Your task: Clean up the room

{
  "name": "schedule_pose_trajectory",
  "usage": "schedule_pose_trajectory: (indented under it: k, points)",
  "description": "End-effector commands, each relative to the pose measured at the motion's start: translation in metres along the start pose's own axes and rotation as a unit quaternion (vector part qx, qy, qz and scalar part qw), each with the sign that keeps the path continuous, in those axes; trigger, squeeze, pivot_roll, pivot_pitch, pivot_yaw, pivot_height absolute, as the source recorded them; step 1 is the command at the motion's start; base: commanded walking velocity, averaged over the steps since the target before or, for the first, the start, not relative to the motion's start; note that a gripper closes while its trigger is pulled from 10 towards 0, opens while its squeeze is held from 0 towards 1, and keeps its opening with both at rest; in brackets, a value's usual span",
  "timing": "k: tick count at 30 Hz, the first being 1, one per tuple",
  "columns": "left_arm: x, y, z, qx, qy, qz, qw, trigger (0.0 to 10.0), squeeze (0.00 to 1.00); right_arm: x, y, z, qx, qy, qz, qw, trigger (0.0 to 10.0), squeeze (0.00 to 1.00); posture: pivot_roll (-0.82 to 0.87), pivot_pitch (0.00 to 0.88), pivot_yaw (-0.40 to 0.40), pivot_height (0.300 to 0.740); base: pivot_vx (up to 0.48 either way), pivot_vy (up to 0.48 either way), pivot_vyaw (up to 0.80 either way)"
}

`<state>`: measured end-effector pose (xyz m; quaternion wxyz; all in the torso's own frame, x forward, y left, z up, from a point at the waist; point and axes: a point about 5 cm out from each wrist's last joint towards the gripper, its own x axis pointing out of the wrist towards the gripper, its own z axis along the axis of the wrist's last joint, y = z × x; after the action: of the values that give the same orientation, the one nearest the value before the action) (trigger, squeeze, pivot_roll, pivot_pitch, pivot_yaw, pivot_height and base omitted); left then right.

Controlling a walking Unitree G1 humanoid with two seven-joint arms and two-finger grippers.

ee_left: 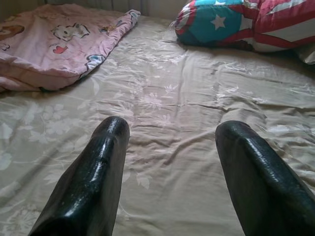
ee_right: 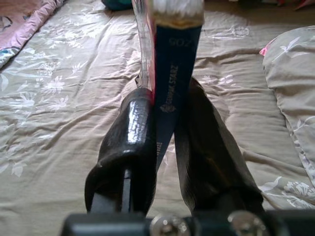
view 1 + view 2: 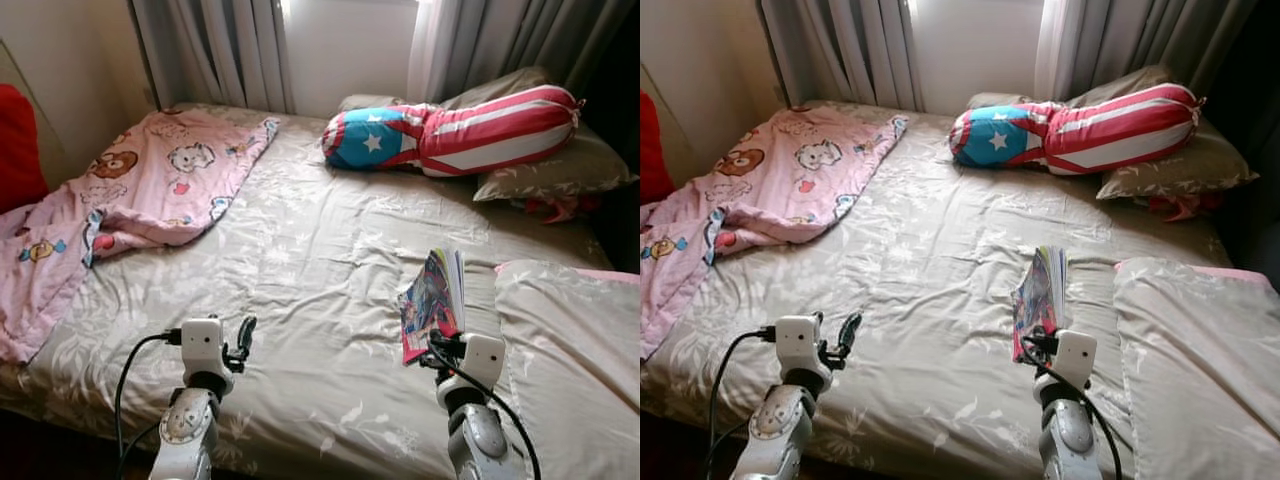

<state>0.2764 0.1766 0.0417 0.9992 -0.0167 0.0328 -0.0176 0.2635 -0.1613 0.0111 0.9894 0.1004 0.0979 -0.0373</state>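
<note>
Pinching a comic book (image 3: 432, 300) upright between its fingers, the right gripper (image 2: 167, 147) hovers above the bed (image 3: 300, 260).

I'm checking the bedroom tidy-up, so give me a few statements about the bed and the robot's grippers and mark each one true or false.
1. The right gripper is shut on a book. True.
2. The left gripper holds the pink blanket. False: it is open over the bed sheet, holding nothing.
3. The striped star pillow lies at the head of the bed. True.
4. The book lies flat on the sheet. False: it is held upright.
</note>
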Motion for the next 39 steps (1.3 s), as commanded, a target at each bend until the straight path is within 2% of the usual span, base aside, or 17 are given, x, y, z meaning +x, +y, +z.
schedule_pose_trajectory:
  k: [1,12,17,33,39]
  points:
    - [0.0004,-0.0009,0.0029,0.003,-0.005,-0.004,1.0,10.0,0.0,0.0045,0.0016,0.0091,-0.001,-0.023,0.003,1.0,10.0,0.0,-0.1,0.0,-0.031,0.695,0.0,0.0,0.0]
    - [0.0006,-0.0009,0.0036,0.002,-0.004,-0.004,1.0,10.0,0.0,0.006,0.0014,0.0055,-0.013,-0.005,0.0,1.0,10.0,0.0,-0.1,0.0,-0.031,0.685,0.0,0.0,0.0]
    - [0.0006,-0.0009,0.0037,0.003,-0.004,-0.003,1.0,10.0,0.0,0.0052,0.0012,0.0084,-0.002,-0.022,0.001,1.0,10.0,0.0,-0.1,0.0,-0.032,0.68,0.0,0.0,0.0]
    - [0.0003,-0.002,0.0037,0.001,-0.004,-0.006,1.0,10.0,0.0,0.0064,0.0023,0.0047,-0.014,-0.004,0.001,1.0,10.0,0.0,-0.1,0.0,-0.032,0.67,0.0,0.0,0.0]
    - [0.0003,-0.0021,0.0036,0.001,-0.003,-0.006,1.0,10.0,0.0,0.0063,0.0029,0.007,-0.007,-0.018,-0.001,1.0,10.0,0.0,-0.09,0.0,-0.033,0.665,0.0,0.0,0.0]
